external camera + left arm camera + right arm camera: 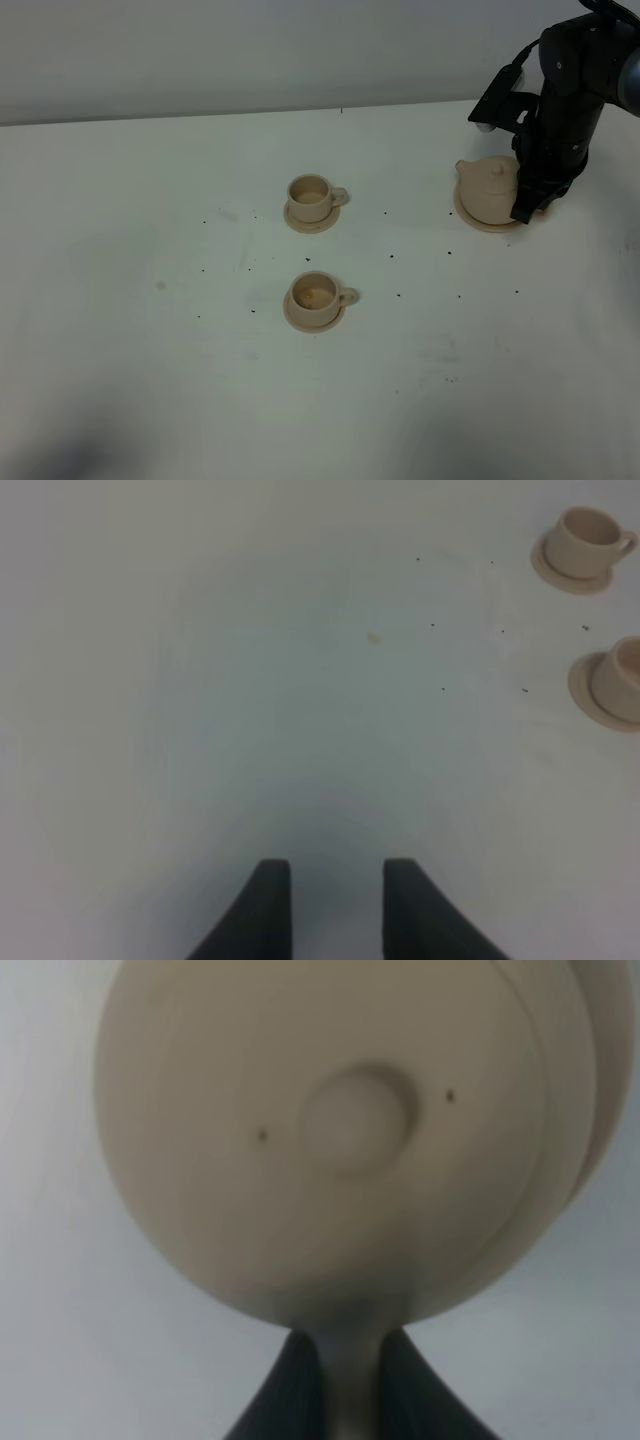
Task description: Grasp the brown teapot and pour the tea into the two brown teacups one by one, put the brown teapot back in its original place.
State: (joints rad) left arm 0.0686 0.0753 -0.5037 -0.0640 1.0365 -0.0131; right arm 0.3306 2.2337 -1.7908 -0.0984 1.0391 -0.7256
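The brown teapot (pixel 490 186) sits on its wide round saucer (pixel 478 222) at the back right of the table. My right gripper (pixel 527 207) is at the teapot's right side. In the right wrist view the teapot's lid (pixel 330 1130) fills the picture, and my right gripper (pixel 346 1385) is shut on the loop handle (pixel 346 1355). The two brown teacups stand on small saucers mid-table, one farther (pixel 311 196) and one nearer (pixel 315 293). My left gripper (pixel 337 890) is open and empty over bare table, with both cups (pixel 585 538) (pixel 625 675) far off to one side.
The white table (pixel 150 250) carries small dark specks around the cups. The saucer's rim (pixel 600 1080) shows past the teapot in the right wrist view. A grey wall (pixel 250 50) runs behind the table's back edge.
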